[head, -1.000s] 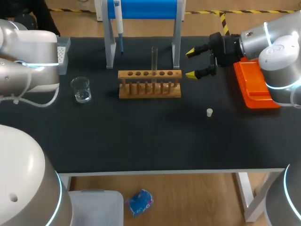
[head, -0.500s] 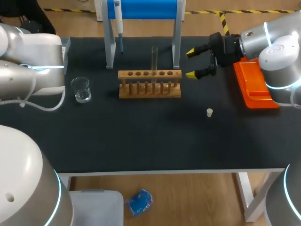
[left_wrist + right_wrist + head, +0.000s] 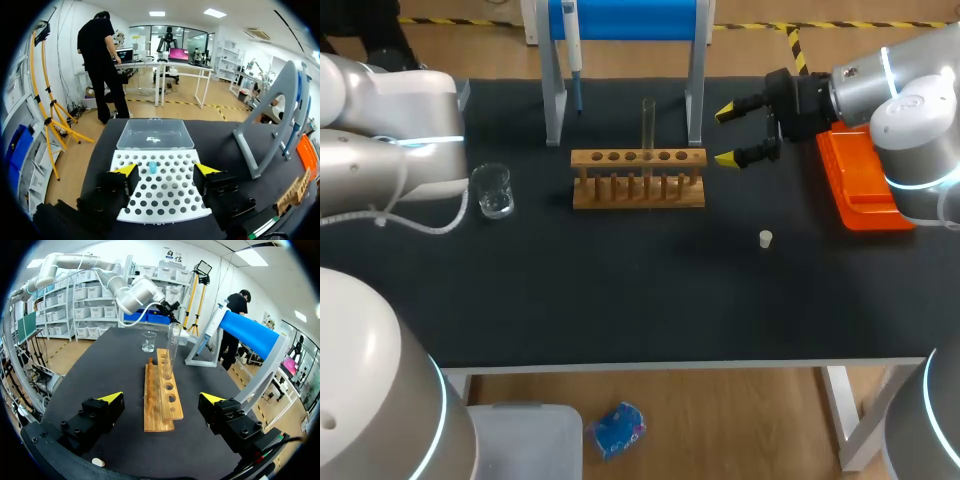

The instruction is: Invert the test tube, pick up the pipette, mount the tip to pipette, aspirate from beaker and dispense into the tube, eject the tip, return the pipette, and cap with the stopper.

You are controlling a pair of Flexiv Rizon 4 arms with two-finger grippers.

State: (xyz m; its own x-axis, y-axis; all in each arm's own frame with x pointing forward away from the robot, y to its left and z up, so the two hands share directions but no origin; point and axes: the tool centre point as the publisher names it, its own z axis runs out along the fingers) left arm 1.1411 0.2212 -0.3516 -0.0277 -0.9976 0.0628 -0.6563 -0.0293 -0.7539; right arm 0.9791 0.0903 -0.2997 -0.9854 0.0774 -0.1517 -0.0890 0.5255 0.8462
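At the table's back edge, the pipette (image 3: 572, 50) hangs on the blue stand (image 3: 625, 20), while the tube (image 3: 648, 130) stands upright in a middle hole of the wooden rack (image 3: 638, 178) just in front of the stand. The right gripper (image 3: 728, 134) hangs beside the rack's right end, its yellow-tipped fingers spread wide and holding nothing, with the orange tray (image 3: 860, 185) under its arm. The small white stopper (image 3: 766, 238) lies on the black mat, in front of the rack and to its right. The beaker (image 3: 493, 190) sits left of the rack, close to the left arm (image 3: 390, 130). The left wrist view shows the left gripper (image 3: 165, 172) over the white tip box (image 3: 160, 200), fingers apart and empty, a single blue tip (image 3: 152, 167) standing in a hole near the gap between them; the box's clear lid (image 3: 155, 134) lies open beyond.
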